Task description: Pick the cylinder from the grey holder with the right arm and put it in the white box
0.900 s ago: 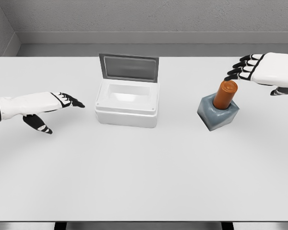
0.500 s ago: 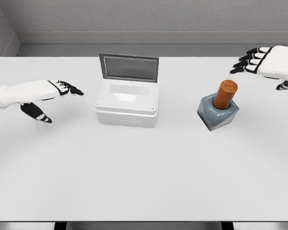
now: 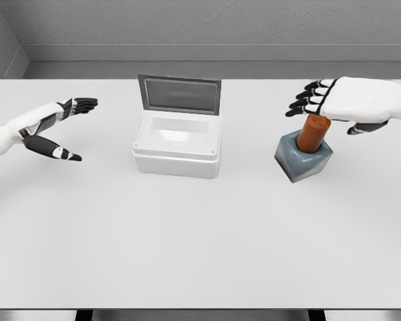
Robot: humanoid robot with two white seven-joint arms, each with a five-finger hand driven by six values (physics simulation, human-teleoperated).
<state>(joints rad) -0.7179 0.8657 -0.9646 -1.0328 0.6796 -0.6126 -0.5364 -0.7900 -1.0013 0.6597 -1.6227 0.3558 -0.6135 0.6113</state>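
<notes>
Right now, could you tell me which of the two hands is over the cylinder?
The right hand, open above the orange cylinder; the left hand is far off.

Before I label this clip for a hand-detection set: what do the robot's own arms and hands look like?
Both the left hand and the right hand have smooth white shells over palm and forearm, with five jointed fingers in black segments banded with white. No cables, sleeves or markings are visible. A dark band shows on the left arm at the picture's edge.

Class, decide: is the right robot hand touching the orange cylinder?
Cannot tell. In the head view the right robot hand overlaps the top of the orange cylinder, open-fingered; one view cannot separate contact from hovering.
</notes>
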